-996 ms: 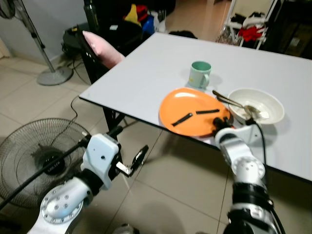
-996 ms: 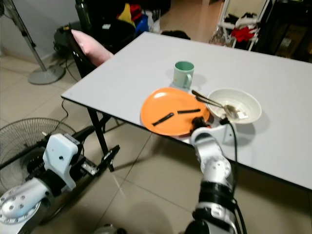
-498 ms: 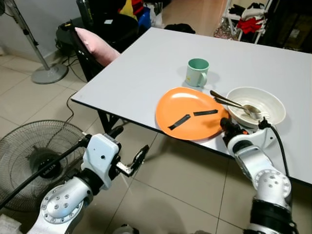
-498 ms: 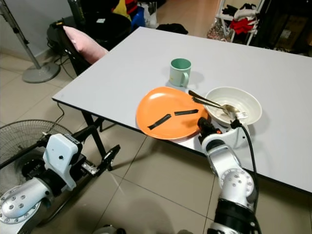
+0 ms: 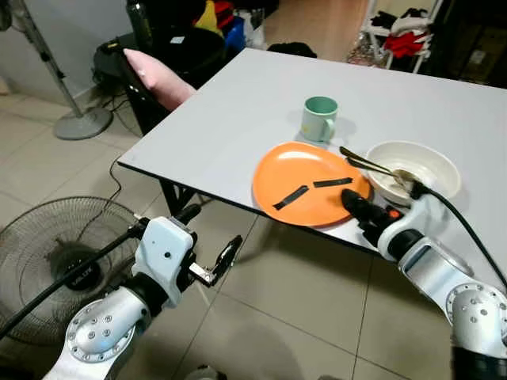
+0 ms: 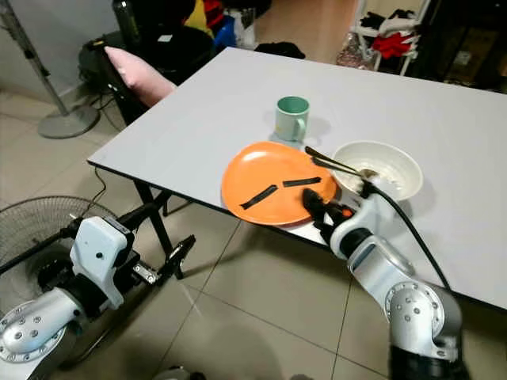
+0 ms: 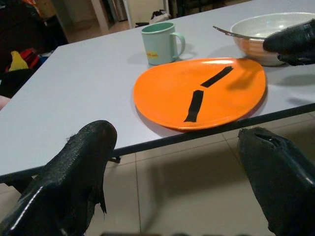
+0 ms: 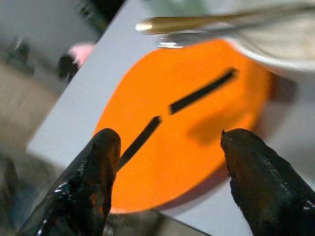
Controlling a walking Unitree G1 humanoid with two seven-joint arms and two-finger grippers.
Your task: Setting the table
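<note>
the orange plate [image 5: 309,183] lies at the near edge of the white surface [image 5: 230,119], its rim slightly over the edge, with two black strips [image 5: 291,197] on its face. just beyond it stands a green mug [image 5: 319,119], handle to the robot's right. to the plate's right sits a white bowl [image 5: 434,161], touching or nearly touching the plate's rim, with a fork and spoon [image 5: 372,166] resting in it, their handles reaching out over the plate.

the right end effector [image 5: 358,210] is at the plate's near right rim, beside the bowl, its two black fingers [image 8: 101,167] spread apart with the plate seen between them; nothing is clamped.

the left end effector [image 5: 227,255] hangs low in front of the surface, over the tiled floor [image 5: 301,301], fingers [image 7: 81,162] wide apart and empty, pointing toward the plate.

a floor fan [image 5: 59,253] lies to the robot's left, and a chair with a pink cushion [image 5: 158,75] stands at the surface's far left corner.
</note>
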